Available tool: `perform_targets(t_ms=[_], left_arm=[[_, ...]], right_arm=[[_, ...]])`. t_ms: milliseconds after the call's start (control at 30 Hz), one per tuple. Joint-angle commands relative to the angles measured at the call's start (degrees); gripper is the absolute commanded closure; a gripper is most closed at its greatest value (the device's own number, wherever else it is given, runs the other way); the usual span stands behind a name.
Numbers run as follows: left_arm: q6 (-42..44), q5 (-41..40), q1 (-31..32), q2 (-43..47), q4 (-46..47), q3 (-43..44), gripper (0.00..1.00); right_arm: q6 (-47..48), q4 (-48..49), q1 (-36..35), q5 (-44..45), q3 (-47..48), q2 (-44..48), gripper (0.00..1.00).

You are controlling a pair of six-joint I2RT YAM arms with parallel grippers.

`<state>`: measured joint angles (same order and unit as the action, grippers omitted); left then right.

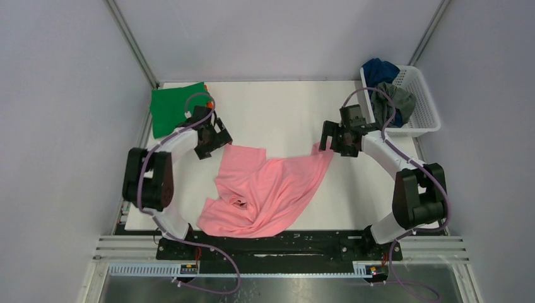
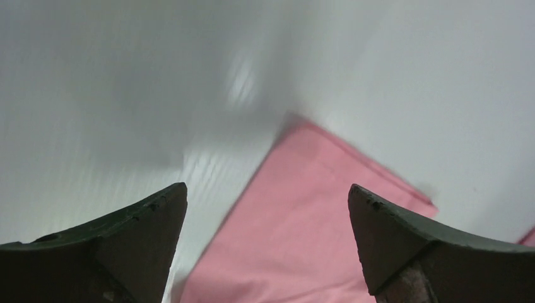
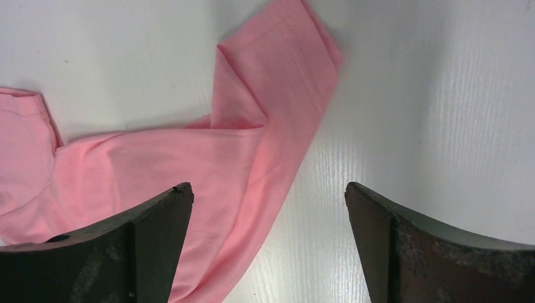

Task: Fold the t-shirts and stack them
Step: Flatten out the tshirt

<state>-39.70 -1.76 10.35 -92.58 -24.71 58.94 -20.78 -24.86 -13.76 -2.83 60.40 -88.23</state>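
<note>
While pink t-shirt [image 1: 277,189] lies crumpled, sleeve outstretched

You are looking down on a white bench [image 1: 277,110] boxed in on three sides by pale grey walls [image 1: 277,35] (the light is soft and even, shadows faint). Two metal posts [image 1: 131,43] rise at its far corners, and a ribbed aluminium rail [image 1: 120,247] runs along its near edge.

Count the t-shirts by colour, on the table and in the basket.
Pink t-shirt: 1
Green t-shirt: 1
Orange t-shirt: 1, only a sliver showing
Dark blue t-shirt: 1
Grey t-shirt: 1
Total: 5
</note>
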Motion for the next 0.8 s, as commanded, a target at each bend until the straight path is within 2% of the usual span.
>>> perform_targets(t_ms=[0, 133, 300, 400, 567, 667, 767], left_arm=[[4.1, 6.3, -1.7, -11.0, -2.5, 10.8, 0.01], [5.2, 10.3, -1.6, -17.9, -4.0, 15.6, 0.01], [5.4, 13.5, 0.0, -21.2, -3.7, 14.8, 0.01], [6.0, 12.8, 2.0, -21.6, -4.4, 14.3, 0.08], [6.2, 6.3, 5.4, -20.5, -7.9, 14.0, 0.27], [5.8, -0.5, 6.8, -21.3, -11.3, 15.5, 0.46], [5.4, -4.0, 7.8, -22.3, -12.8, 16.8, 0.69]], right_arm=[[0.8, -1.8, 0.3, -1.2, 2.6, -1.1, 0.00], [1.8, -1.9, 0.5, 0.2, 2.1, -0.5, 0.01], [2.1, -1.9, 0.9, 0.5, 1.8, -0.7, 0.01], [2.2, -1.9, 1.2, 0.6, 1.7, -1.2, 0.01], [2.2, -2.0, 1.3, 1.1, 1.7, -1.4, 0.00], [2.4, -2.0, 1.3, 2.5, 2.0, -1.6, 0.00], [2.8, -2.8, 1.4, 5.3, 3.2, -2.9, 0.00]])
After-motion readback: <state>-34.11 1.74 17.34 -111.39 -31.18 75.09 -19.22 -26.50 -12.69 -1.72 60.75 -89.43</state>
